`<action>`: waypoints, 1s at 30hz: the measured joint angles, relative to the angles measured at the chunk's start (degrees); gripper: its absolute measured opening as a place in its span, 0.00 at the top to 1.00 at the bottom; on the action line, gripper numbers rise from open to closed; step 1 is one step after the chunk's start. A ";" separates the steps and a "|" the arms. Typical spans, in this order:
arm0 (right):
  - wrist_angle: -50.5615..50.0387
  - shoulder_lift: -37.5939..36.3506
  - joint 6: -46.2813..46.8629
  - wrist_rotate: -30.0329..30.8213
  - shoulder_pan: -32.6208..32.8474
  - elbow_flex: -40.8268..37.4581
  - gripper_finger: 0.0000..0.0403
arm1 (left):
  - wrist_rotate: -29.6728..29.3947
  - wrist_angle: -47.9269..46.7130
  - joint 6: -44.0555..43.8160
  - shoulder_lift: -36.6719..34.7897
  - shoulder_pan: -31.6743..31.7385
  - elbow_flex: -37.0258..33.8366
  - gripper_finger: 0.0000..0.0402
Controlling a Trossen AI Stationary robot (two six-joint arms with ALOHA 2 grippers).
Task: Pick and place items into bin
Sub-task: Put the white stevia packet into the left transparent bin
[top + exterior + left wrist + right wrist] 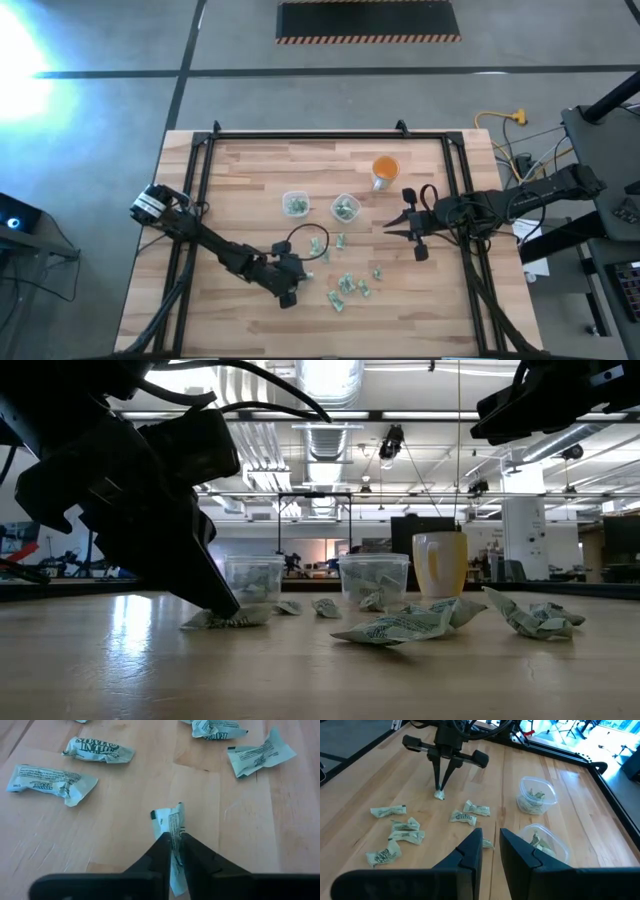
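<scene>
I had the left gripper (174, 851) pinched shut on one wrapper (171, 822) at the table's near-middle, its long axis running out between the fingertips, the cups (345, 207) up-table toward the right gripper (400, 226), which hung part-open, empty.

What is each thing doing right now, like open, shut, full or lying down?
left gripper: fingers shut on one wrapper, down at the table.
right gripper: fingers a little apart, holding nothing.
two clear cups: upright, wrappers inside.
orange cup: upright.
loose wrappers: lying scattered on the table.
</scene>
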 joint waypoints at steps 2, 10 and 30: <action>0.00 0.00 0.02 0.00 0.00 0.00 0.86 | -0.02 -0.47 -0.02 -0.04 0.00 0.00 0.98; 0.02 0.00 0.00 0.00 -0.01 0.00 0.86 | -0.13 -0.93 -0.02 -0.34 0.00 0.02 1.00; 0.42 0.00 0.17 0.00 -0.01 0.00 0.86 | -11.93 -14.60 6.01 -16.43 0.67 -0.17 1.00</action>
